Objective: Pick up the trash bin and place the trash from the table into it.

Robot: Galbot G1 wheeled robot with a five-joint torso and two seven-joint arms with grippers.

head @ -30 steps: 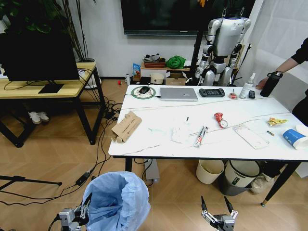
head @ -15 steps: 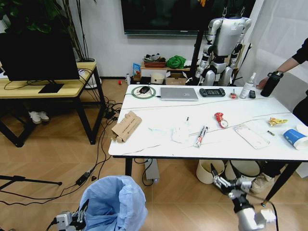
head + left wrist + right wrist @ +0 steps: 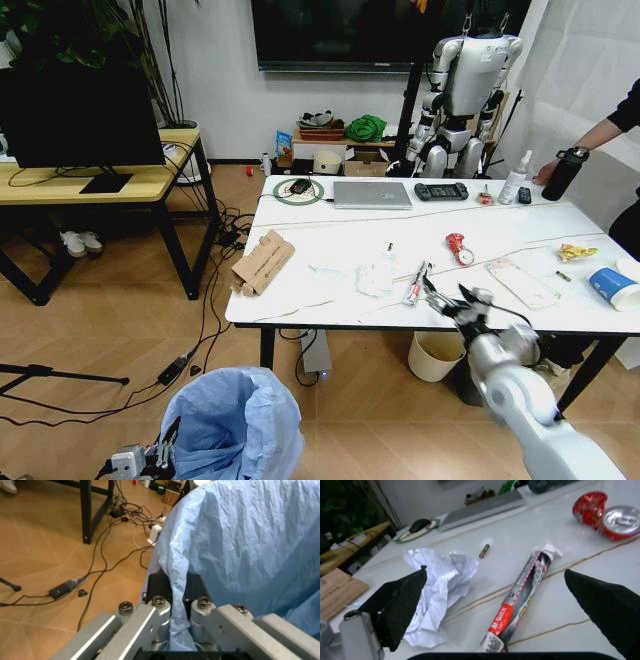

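Observation:
The trash bin [image 3: 236, 422], lined with a crinkled light-blue bag, hangs above the floor at the lower left. My left gripper [image 3: 165, 455] is shut on its bag-covered rim [image 3: 175, 592]. On the table [image 3: 320, 312] the trash lies scattered: torn cardboard [image 3: 262, 262], crumpled white tissue [image 3: 376, 278], a long tube wrapper [image 3: 415, 283], a red crushed piece [image 3: 457, 247], a clear plastic sheet [image 3: 520, 283], a yellow wrapper [image 3: 575, 252] and a blue-and-white cup [image 3: 610, 287]. My right gripper [image 3: 450, 300] hangs open at the table's front edge, just before the tube wrapper [image 3: 520, 600] and beside the tissue [image 3: 437, 588].
A laptop [image 3: 371, 195], a game controller [image 3: 440, 191] and bottles sit at the table's far side, where a person's hand holds a black bottle [image 3: 563, 175]. A cream bin [image 3: 436, 355] stands under the table. A wooden desk [image 3: 100, 185] and floor cables lie to the left.
My right arm has risen from just below table height to the table's front edge, its gripper still open. The left gripper has stayed shut on the bin's rim.

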